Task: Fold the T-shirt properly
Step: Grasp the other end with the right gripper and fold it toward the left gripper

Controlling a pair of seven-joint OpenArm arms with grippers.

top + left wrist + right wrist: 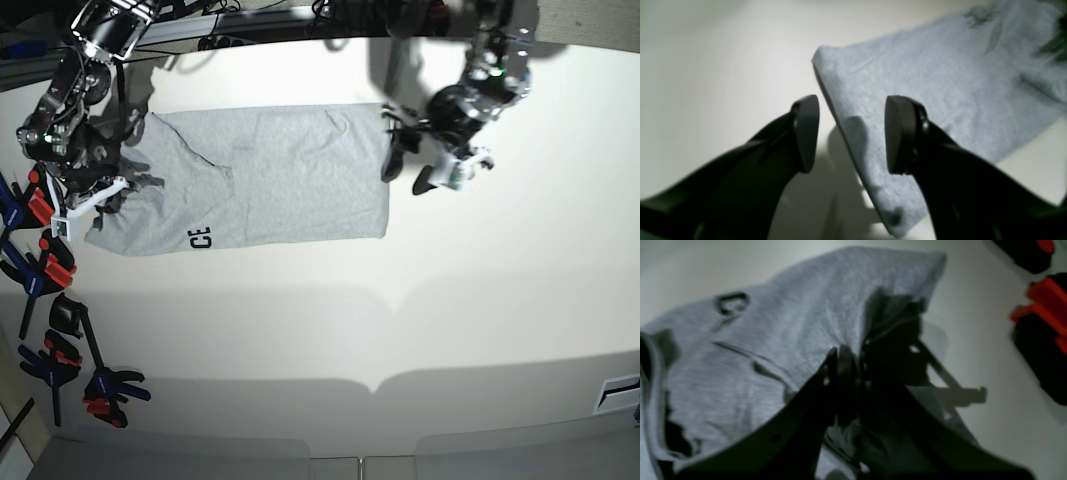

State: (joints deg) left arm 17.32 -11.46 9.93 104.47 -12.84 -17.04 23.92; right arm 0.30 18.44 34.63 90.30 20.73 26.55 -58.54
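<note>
T-shirt (270, 175) long axis left–right; right fingers (846, 373) pinched on it, left fingers (806, 133) apart – empty.

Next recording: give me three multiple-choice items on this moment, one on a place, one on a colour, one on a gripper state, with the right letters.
1. Where does the black lettering show on the light grey cotton T-shirt in the base view?
A. near its lower edge, toward the left
B. at its upper right corner
C. on the bare table

2. What colour are the clamp handles at the table's left edge?
A. green
B. red and blue
C. white

3. How does the left gripper stand?
A. shut on cloth
B. open, above the T-shirt's edge
C. out of sight

Answers: 1 A, letters sit low and left; 2 B, red and blue grips show; 3 B, pads stand apart, holding nothing.
</note>
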